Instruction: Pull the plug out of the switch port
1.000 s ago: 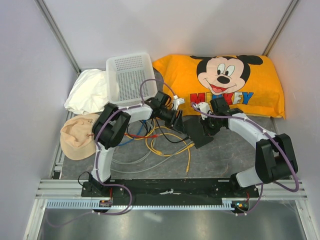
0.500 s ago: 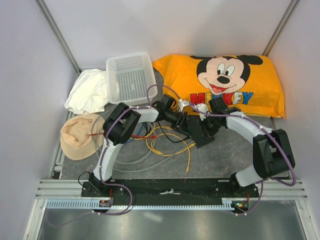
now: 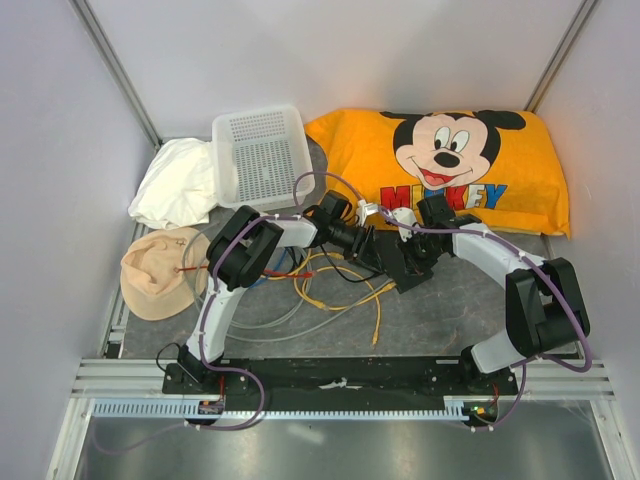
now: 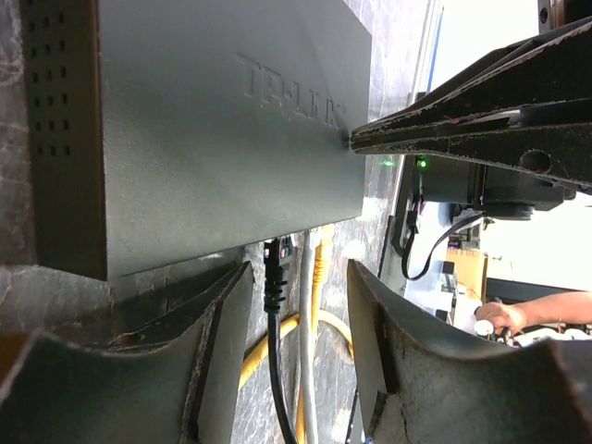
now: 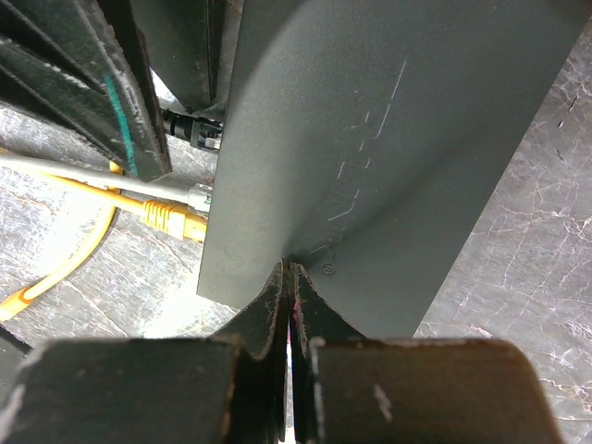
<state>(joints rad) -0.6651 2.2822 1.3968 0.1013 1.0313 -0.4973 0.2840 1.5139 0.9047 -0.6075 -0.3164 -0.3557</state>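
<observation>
Black switch box (image 4: pixel 222 129) mid-worktop (image 3: pixel 450 310), port face mostly hidden, black plug (image 4: pixel 275 268) seated in its edge, socket indistinct, left claw (image 4: pixel 298 273) open astride plug, right claw (image 5: pixel 289 273) fingers pressed together, tips on box top, white basket (image 3: pixel 260 150) far left.

Top cam: high, behind arm bases, looking down on whole worktop (image 3: pixel 450 320). L & R wrist cams: v. close, opposite sides of same black switch box (image 4: pixel 213 139).
</observation>
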